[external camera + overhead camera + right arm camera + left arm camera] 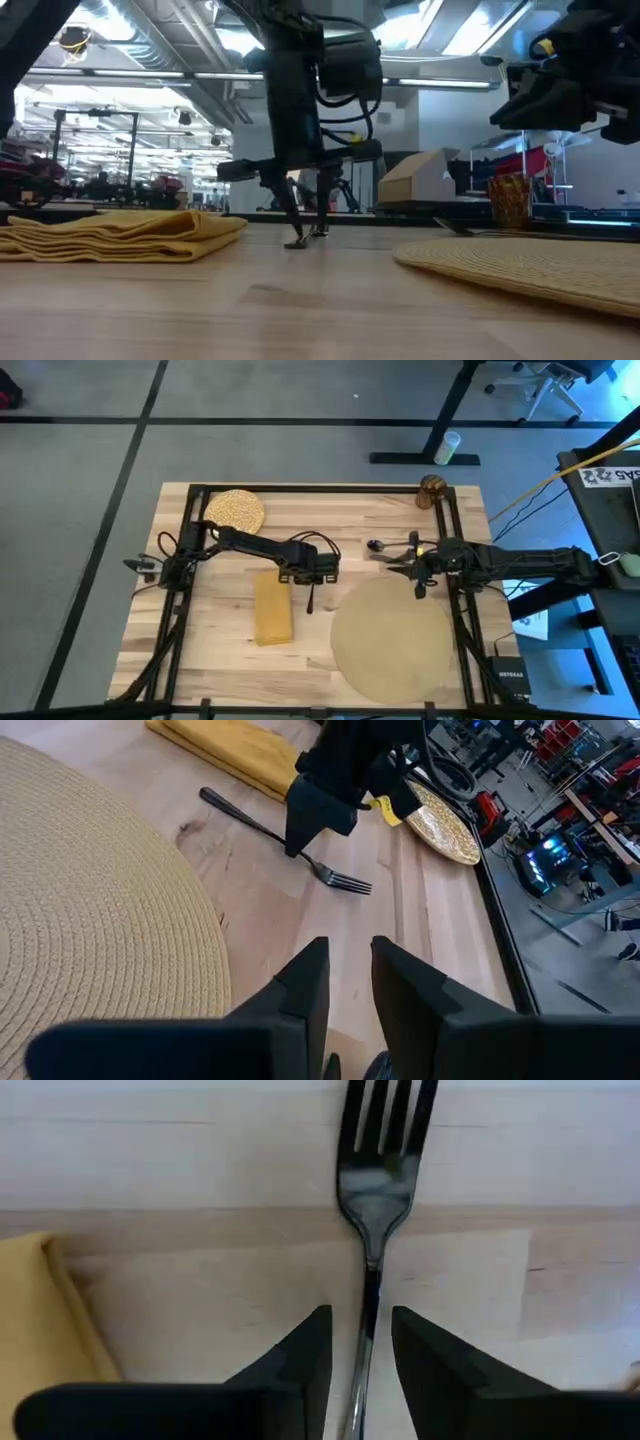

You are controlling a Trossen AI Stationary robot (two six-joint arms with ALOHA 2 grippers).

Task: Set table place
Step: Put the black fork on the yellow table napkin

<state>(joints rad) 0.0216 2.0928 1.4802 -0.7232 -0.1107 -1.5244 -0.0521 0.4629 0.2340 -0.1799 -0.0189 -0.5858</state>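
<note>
A dark fork lies flat on the wooden table, between the mustard napkin and the round tan placemat. My left gripper points down over the fork's handle. It is open, with one finger on each side of the handle and a sliver of table showing on both sides. My right gripper hovers open and holding nothing over the placemat's far edge. The speckled plate sits at the far left and the amber glass at the far right. A spoon lies beyond the right gripper.
Black metal rails frame the tabletop on its left, far and right sides. The napkin lies close beside the left gripper, toward the table's left edge. Bare wood shows along the table's near left and between the plate and the spoon.
</note>
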